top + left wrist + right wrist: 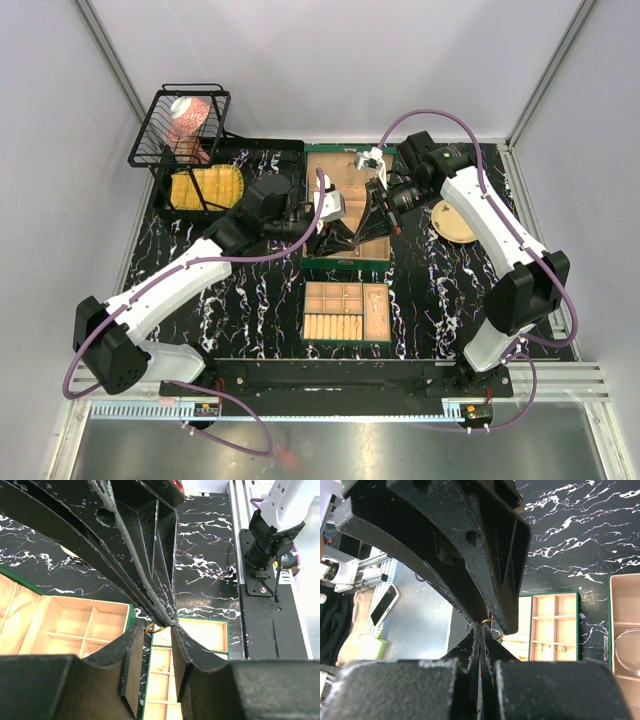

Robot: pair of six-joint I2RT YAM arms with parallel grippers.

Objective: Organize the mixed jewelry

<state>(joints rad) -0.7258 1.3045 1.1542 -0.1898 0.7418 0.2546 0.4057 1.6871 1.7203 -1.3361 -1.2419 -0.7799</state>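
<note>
My right gripper (356, 238) is shut on a small gold ring (499, 636), pinched at its fingertips (481, 626). My left gripper (338, 243) is open, its fingertips (157, 630) on either side of the ring (151, 627) and the right gripper's tip (171, 620). Both hover over the front edge of the open green box (345, 195). Below lies the green tray (347, 312) with beige compartments (555, 625); small gold pieces (560, 648) lie in it. A thin silver bangle (621, 650) lies in the box.
A round tan plate (453, 220) sits to the right of the box. A black wire basket (180, 125) with a pink item stands at the back left, with a black tray holding something yellow (205, 187) beside it. The aluminium rail (340, 375) runs along the near edge.
</note>
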